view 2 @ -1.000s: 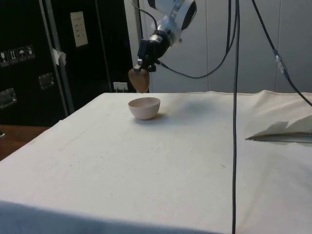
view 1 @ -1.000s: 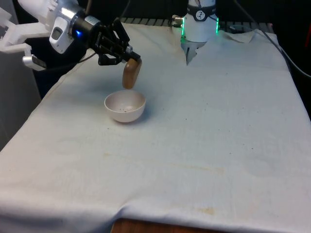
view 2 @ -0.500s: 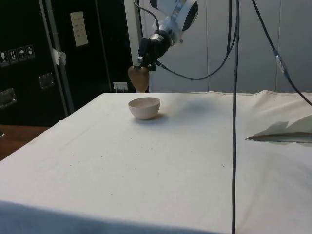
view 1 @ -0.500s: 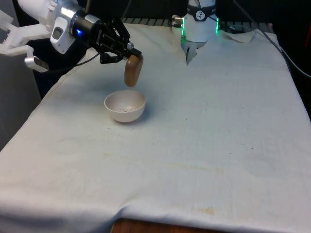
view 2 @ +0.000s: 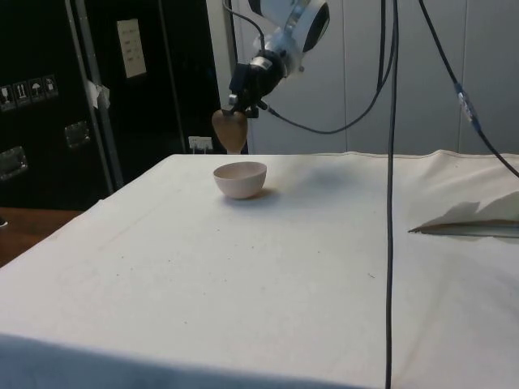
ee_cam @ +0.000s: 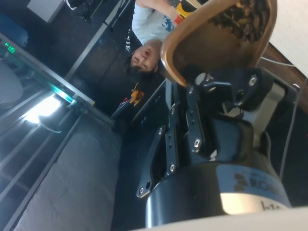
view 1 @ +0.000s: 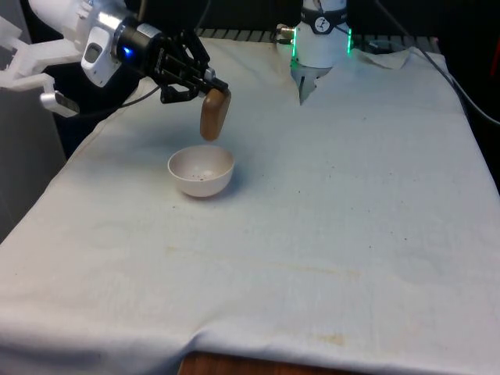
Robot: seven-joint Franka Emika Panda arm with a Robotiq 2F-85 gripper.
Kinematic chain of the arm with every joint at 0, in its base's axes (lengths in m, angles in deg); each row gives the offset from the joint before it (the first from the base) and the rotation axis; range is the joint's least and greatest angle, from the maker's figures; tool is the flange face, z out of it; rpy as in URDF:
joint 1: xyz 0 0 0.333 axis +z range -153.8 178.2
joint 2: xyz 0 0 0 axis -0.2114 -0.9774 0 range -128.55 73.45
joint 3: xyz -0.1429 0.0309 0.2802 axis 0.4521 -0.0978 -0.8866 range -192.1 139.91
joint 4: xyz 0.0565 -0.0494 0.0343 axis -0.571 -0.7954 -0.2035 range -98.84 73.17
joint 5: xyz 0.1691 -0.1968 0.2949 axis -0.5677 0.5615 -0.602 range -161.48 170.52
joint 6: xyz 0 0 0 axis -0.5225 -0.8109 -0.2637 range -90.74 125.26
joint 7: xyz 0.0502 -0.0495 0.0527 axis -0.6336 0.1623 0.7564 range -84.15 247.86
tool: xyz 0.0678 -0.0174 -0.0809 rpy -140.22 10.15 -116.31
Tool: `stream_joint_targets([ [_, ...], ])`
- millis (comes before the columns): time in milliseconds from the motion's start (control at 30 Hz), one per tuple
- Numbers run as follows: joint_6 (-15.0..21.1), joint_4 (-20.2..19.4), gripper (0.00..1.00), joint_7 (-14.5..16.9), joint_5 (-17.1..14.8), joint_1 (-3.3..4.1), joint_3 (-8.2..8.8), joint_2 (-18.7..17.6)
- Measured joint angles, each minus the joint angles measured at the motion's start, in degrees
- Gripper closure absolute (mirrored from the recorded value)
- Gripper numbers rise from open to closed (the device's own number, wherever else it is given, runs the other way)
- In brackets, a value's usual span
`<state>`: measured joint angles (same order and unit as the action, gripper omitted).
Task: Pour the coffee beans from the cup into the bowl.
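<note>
And there we had it: the pincer (view 1: 205, 87) was clamped on the rim of the brown cup (view 1: 214, 114), holding it in the air with the cup hanging below the fingers. We could see it in the side view too, the pincer (view 2: 236, 108) high above the cloth, the cup (view 2: 230, 130) dangling under it. The white bowl (view 1: 201, 171) sat on the table (view 1: 351, 195) right beneath the pincer, apart from the cup, a clear gap between the two. That placing made sense to us: anything falling from the cup would drop straight into the bowl.

In the wrist view we spotted the cup (ee_cam: 217, 34) with coffee beans (ee_cam: 243, 18) in it, so we judged the pour unfinished. A few dark specks lay in the bowl; we couldn't say how many beans. A person (ee_cam: 147, 29) showed beyond the cup.
</note>
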<state>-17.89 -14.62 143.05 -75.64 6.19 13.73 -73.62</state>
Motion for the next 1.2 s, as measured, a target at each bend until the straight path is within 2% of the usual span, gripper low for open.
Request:
stream_joint_targets([
  [300, -0.3, -1.5, 0.99, 6.0, -0.9, -0.06, 0.57, -0.5],
  [467, -0.6, -2.3, 0.99, 7.9, -1.8, -0.23, 0.63, -0.9],
  [667, -1.4, -1.4, 0.99, 7.8, -4.3, -0.69, 0.97, -2.5],
  [800, -3.4, -0.5, 0.99, 7.2, -6.5, -0.92, 1.89, -3.8],
  [1200, -6.8, 0.0, 0.99, 5.9, -9.7, -1.32, 3.55, -5.5],
])
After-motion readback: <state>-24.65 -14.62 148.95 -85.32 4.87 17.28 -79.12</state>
